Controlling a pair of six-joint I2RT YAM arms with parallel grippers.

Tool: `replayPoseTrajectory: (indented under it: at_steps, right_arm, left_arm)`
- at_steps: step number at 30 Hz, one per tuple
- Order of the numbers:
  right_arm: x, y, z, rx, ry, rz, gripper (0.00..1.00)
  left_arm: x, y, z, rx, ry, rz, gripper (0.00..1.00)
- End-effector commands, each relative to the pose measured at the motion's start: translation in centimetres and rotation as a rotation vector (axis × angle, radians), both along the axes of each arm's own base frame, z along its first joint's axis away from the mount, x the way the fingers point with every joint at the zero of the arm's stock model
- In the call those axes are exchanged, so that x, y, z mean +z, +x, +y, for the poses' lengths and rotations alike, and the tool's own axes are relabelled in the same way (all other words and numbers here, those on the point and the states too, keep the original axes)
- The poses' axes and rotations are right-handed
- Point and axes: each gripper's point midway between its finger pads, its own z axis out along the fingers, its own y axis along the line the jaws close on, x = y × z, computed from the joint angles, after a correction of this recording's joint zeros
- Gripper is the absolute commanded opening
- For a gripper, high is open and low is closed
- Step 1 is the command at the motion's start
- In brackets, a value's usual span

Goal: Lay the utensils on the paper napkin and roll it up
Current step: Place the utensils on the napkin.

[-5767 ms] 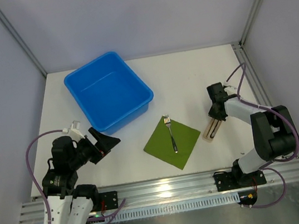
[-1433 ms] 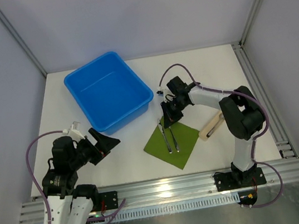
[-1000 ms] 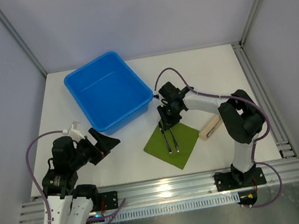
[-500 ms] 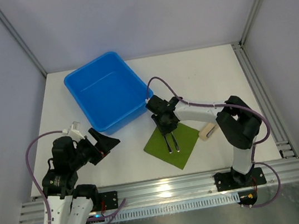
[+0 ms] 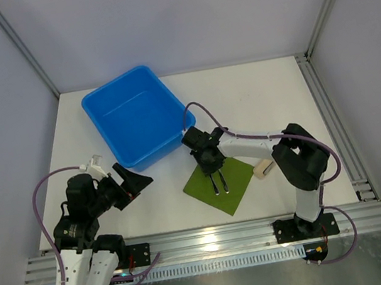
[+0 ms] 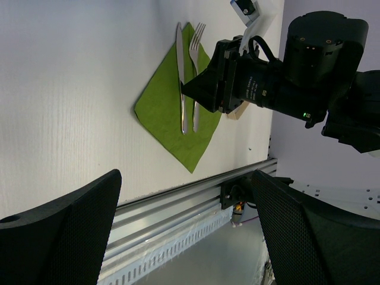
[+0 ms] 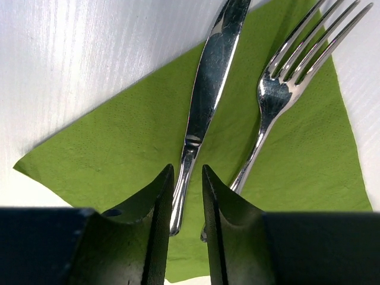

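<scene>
We see 1 knife (image 7: 211, 77) and 1 fork (image 7: 279, 95) on the green napkin (image 7: 119, 148). Our right gripper (image 7: 187, 172) is narrow at the knife's end; our left gripper (image 6: 185, 178) is wide.

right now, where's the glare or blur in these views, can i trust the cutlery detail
right wrist view: knife and fork sharp, bright glints on the blade, the right claw in front dark and soft; left wrist view: the left claw is two black blurs, the napkin crisp; top view: glare on the front rail, knife and fork tiny there.
</scene>
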Motion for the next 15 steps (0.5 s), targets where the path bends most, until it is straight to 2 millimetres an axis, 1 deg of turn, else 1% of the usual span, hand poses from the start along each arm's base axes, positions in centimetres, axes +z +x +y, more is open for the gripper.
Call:
replayPoseTrajectory:
  at_steps: [1,8,15]
  right_arm:
    - [0.66,0.75,0.76,-0.022,0.009,-0.033,0.29]
    - [-0.04,0.44,0.77,-0.024,-0.003,-0.024,0.29]
    - [-0.27,0.11,1.05,-0.023,-0.001,-0.019,0.2]
  left_arm:
    - [0.83,-0.15,-0.01,-0.015,0.009,-0.037,0.91]
    - [1.06,-0.11,-0.11,-0.021,0.005,-0.045,0.91]
    - [1.03,-0.18,-0.12,-0.021,0.004,-0.039,0.91]
